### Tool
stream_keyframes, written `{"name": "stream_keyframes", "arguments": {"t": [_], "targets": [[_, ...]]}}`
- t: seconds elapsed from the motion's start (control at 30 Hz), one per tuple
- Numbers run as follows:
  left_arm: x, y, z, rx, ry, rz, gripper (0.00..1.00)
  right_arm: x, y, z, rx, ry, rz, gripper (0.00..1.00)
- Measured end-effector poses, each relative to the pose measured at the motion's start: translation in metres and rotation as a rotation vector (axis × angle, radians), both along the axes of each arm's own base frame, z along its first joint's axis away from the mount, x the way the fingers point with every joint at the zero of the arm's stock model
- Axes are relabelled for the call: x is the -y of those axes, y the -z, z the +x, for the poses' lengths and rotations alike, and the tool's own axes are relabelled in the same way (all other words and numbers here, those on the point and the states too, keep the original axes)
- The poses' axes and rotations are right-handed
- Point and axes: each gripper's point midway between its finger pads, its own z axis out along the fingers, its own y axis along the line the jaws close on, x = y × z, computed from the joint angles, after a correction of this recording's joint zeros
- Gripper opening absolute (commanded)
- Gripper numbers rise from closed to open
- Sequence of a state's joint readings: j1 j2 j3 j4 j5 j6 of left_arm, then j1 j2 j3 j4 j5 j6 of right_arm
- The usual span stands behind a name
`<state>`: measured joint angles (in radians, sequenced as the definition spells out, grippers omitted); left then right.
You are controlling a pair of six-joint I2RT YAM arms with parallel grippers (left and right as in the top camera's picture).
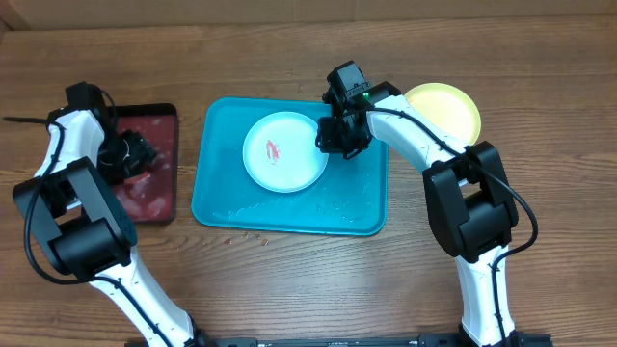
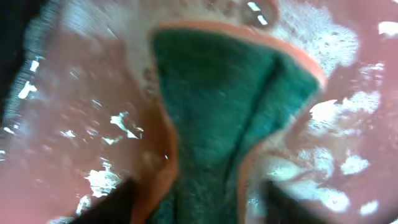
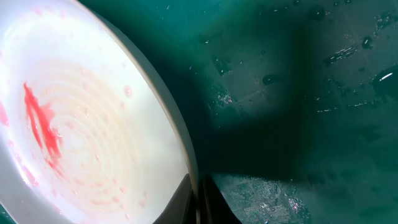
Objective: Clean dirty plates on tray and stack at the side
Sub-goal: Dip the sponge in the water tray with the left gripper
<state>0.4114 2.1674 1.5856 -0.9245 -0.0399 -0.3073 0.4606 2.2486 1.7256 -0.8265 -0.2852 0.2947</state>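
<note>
The right claw (image 1: 339,143) is closed, pinching the rim of the white plate (image 1: 284,154), which lies in the turquoise tray (image 1: 217,198). A red smear (image 3: 40,121) sits on the plate beyond the claw's tips. Behind this claw, off the tray, a yellow-green plate (image 1: 445,108) rests on the counter (image 1: 308,280).

The left claw (image 2: 205,208) straddles a green sponge (image 2: 217,106) in the soapy dark-red tray (image 1: 159,198); I cannot tell whether it grips.

The step looks like fetching the sponge to scrub. Next, the sponge must cross to the smear, and only the tray rims lie between.
</note>
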Motion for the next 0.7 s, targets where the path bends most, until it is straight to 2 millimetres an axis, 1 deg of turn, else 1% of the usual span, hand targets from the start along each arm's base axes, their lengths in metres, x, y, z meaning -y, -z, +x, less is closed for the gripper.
{"name": "stream_keyframes", "arguments": {"t": [0.07, 0.17, 0.2, 0.23, 0.27, 0.3, 0.43, 0.67, 0.7], "targets": [[0.003, 0.000, 0.000, -0.003, 0.006, -0.005, 0.04, 0.000, 0.000, 0.000, -0.001, 0.000, 0.000, 0.04], [0.005, 0.000, 0.001, -0.001, 0.015, -0.007, 0.04, 0.000, 0.000, 0.000, 0.000, 0.000, 0.000, 0.04], [0.005, 0.000, 0.001, -0.001, 0.015, -0.007, 0.11, 0.000, 0.000, 0.000, 0.000, 0.000, 0.000, 0.04], [0.005, 0.000, 0.001, -0.001, 0.015, -0.007, 0.41, 0.000, 0.000, 0.000, -0.001, 0.000, 0.000, 0.04], [0.005, 0.000, 0.001, -0.002, 0.018, -0.007, 0.87, 0.000, 0.000, 0.000, -0.001, 0.000, 0.000, 0.04], [0.004, 0.000, 0.001, -0.005, 0.018, 0.001, 1.00, 0.000, 0.000, 0.000, -0.001, 0.000, 0.000, 0.04], [-0.001, 0.000, 0.002, 0.004, 0.010, 0.008, 1.00, 0.000, 0.000, 0.000, 0.000, 0.000, 0.000, 0.04], [-0.008, -0.001, 0.016, 0.068, 0.007, 0.034, 1.00, 0.000, 0.000, 0.000, 0.000, 0.000, 0.000, 0.04], [-0.009, -0.001, 0.018, 0.073, 0.006, 0.036, 0.92, 0.000, 0.000, 0.000, 0.000, 0.000, 0.000, 0.04]]}}
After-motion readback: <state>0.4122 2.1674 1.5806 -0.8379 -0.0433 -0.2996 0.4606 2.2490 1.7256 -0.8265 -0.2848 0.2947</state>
